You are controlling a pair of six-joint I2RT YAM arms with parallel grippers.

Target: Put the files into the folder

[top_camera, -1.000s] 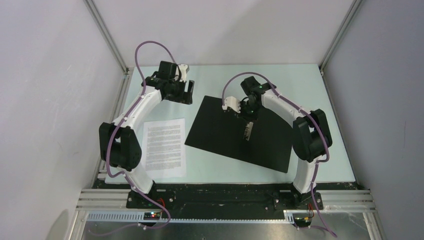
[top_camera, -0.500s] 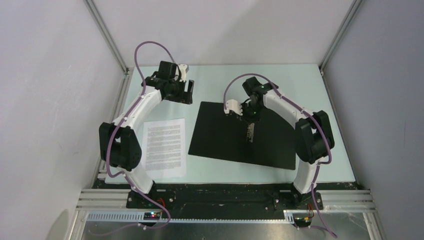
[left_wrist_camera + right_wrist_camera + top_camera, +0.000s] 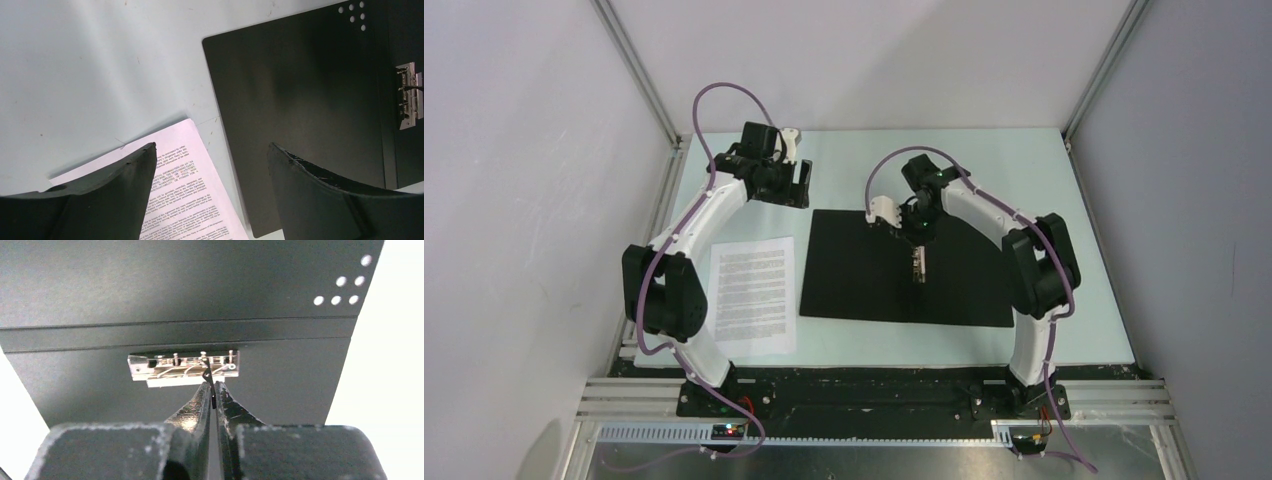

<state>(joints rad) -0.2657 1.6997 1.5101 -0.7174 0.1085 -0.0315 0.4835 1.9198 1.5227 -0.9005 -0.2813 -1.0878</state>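
Note:
The folder (image 3: 864,270) lies open, black inside up, at the table's middle, its metal clip (image 3: 917,265) along the spine. My right gripper (image 3: 919,235) sits over the spine and is shut on the clip's thin black lever (image 3: 210,382), toward the clip's far end. The files (image 3: 752,292) are a white printed sheet lying left of the folder. My left gripper (image 3: 796,186) hangs open and empty above the table beyond the folder's far left corner. In the left wrist view the sheet (image 3: 200,200) and the folder (image 3: 300,90) show between the spread fingers.
The table's pale green surface (image 3: 1004,160) stretches behind and to the right of the folder. Grey walls and metal frame posts (image 3: 639,75) bound the table on three sides. The arm bases stand at the near edge.
The right gripper has turned the folder counterclockwise, so its edges now lie square to the table instead of skewed. The left arm and the sheet have not moved.

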